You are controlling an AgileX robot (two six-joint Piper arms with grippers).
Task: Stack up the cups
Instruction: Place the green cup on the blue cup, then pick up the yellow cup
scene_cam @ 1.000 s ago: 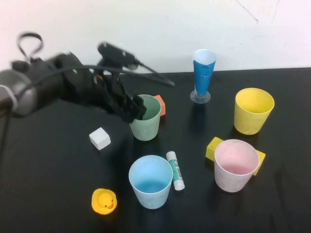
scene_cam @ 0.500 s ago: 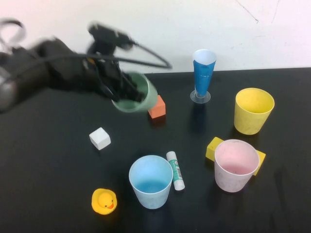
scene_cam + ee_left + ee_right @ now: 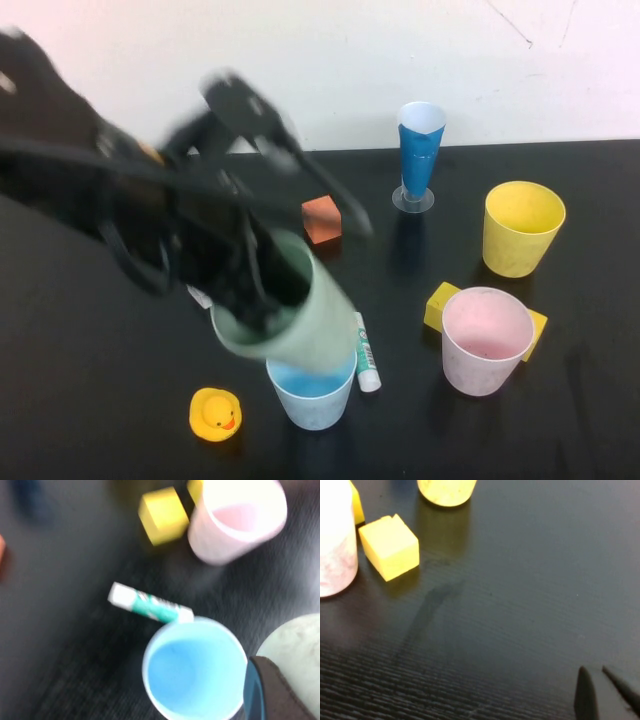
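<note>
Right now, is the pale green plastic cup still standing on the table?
No, the left claw holds the pale green plastic cup tilted in the air above the light blue cup.

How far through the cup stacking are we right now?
Nothing is stacked yet. The left gripper is shut on the green cup, tilted in the air over the blue cup. The pink cup and yellow cup stand untouched. The right gripper is shut near bare table.

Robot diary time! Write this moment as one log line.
left gripper: shut on green cup, above blue cup | right gripper: shut, empty, over bare table | pink cup, yellow cup: unstacked
</note>
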